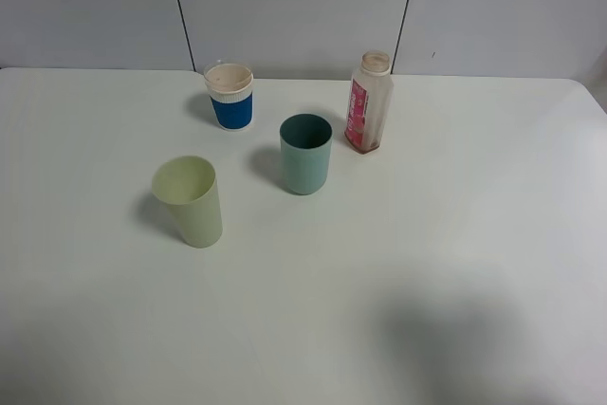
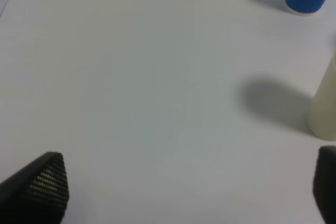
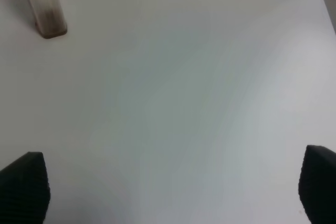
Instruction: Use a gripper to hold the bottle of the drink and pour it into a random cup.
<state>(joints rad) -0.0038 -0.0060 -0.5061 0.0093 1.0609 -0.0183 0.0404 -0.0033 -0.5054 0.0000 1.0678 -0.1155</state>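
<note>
Bottle of the drink [image 1: 370, 102]: upright on the counter [image 1: 427, 263], just beside the cup [image 1: 305, 153].
Left gripper [image 2: 189, 187]: released, empty.
Right gripper [image 3: 173, 190]: released, empty.

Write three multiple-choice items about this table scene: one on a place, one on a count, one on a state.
1. In the high view, where does the bottle stand, seen from the teal cup?
A. behind it, to the right
B. in front of it, to the left
C. inside it

2. How many cups are on the table?
A. two
B. three
C. four

3. How is the right claw?
A. shut on the bottle
B. shut on nothing
C. open, holding nothing

Answers:
1 A: the bottle is farther back and to the right of the teal cup.
2 B: teal, yellow-green cup and blue-banded cup.
3 C: its fingers stand wide apart over bare table.
</note>
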